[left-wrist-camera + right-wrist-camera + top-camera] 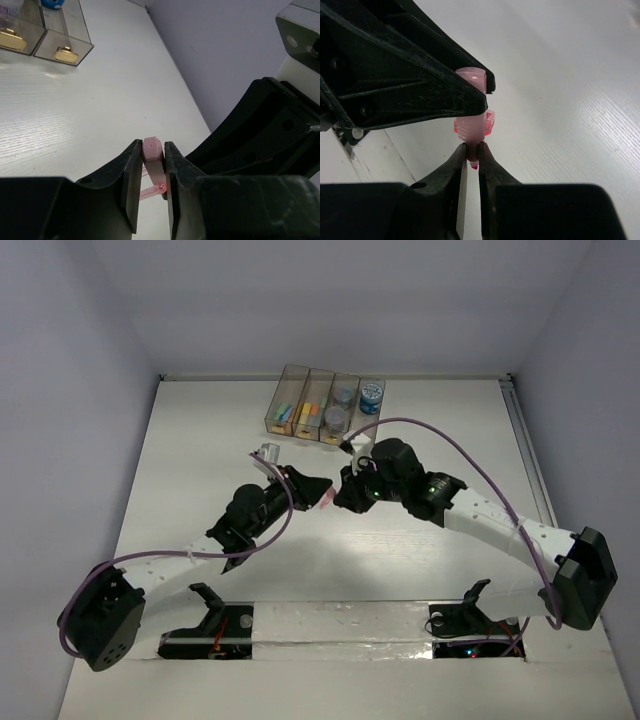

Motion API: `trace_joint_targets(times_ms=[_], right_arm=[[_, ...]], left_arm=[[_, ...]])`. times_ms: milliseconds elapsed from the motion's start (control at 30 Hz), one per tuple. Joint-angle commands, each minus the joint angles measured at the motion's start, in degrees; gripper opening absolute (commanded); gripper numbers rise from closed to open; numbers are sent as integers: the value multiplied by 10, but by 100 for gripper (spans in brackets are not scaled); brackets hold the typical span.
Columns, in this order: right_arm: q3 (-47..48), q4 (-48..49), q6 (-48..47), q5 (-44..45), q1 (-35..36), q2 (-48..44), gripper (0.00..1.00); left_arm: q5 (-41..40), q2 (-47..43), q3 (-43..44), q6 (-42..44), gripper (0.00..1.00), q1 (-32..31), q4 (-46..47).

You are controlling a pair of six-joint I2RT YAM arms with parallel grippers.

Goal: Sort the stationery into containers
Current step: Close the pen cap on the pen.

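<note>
At frame centre, pink marker [470,127] not yet binned.
Left gripper [152,150] and right gripper [471,152] both clamp the marker, one on each end; bins [275,398] at upper centre hold sticks [284,412] and rolls [371,395].

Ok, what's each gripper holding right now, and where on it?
Both grip one pink marker: left gripper on its blunt end, right gripper pinching its narrow tip end.

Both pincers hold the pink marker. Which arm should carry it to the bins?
Probably left: the left pincer squeezes the pink marker round its thick body; the right pincer only nips its thin tip.
</note>
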Motion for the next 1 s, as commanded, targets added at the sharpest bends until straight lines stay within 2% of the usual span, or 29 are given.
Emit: trace_joint_targets(times_ms=[0, 133, 167, 233, 267, 500, 567, 667, 967], right_arm=[[-6, 76, 9, 13, 6, -18, 8], [-70, 166, 18, -15, 6, -56, 40], [-98, 213, 20, -26, 6, -74, 54], [-111, 232, 17, -39, 6, -88, 65], [-145, 288, 11, -51, 6, -98, 72], [-170, 368, -12, -134, -14, -111, 79], [-171, 388, -19, -159, -19, -111, 85], [-160, 399, -28, -195, -30, -97, 89], [-152, 463, -27, -257, -30, -82, 91]], left_arm=[[-1, -44, 0, 13, 0, 14, 9], [-1, -87, 7, 17, 0, 28, -14], [1, -103, 12, 18, 0, 34, -22], [10, -117, 17, 15, 0, 41, -33], [18, -131, 22, 12, 0, 49, -41], [85, -182, 43, -43, 0, 83, -59], [111, -191, 48, -64, 0, 97, -57], [143, -197, 51, -85, 0, 103, -48], [165, -224, 48, -119, 0, 103, -45]])
